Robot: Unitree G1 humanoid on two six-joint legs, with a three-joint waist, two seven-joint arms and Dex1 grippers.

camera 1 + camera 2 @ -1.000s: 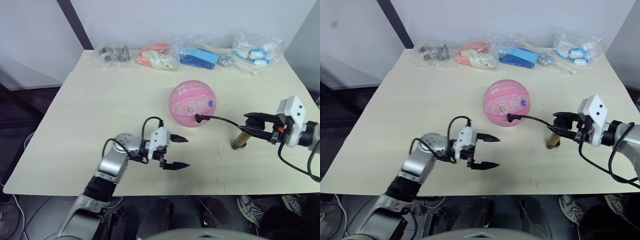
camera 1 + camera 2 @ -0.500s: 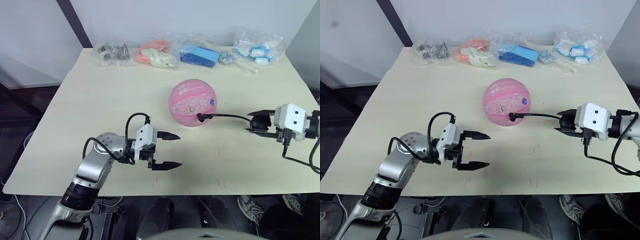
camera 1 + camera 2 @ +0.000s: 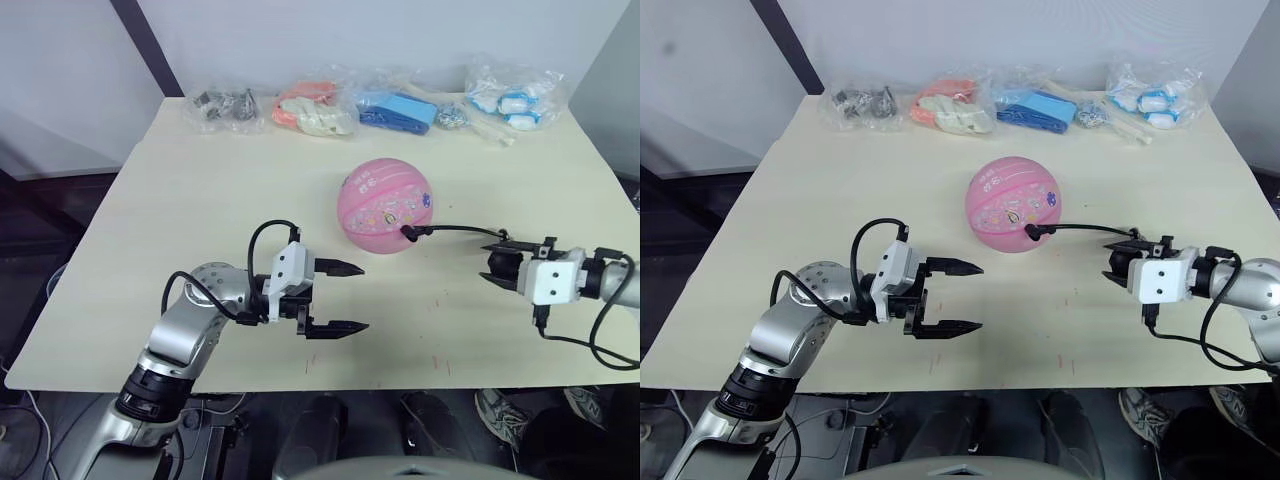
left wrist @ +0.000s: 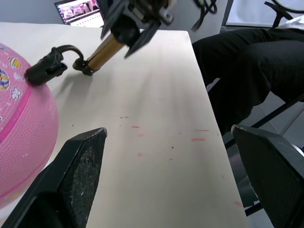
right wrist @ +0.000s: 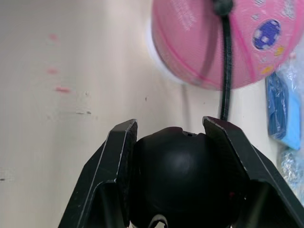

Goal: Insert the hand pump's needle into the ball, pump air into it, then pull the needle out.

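On the counter (image 3: 180,200), the ball (image 3: 385,206) is set near the middle, with the needle (image 3: 409,235) fitted into its near side. Beside the ball, the hand pump (image 4: 108,48) is clamped in the right gripper (image 3: 500,266). The left gripper (image 3: 352,297) is held with jaws wide apart, empty.

A pale wooden table (image 3: 200,200) is standing against a white wall (image 3: 350,40), well behind the pump. A laptop screen (image 4: 79,10) is glowing past the table's edge.
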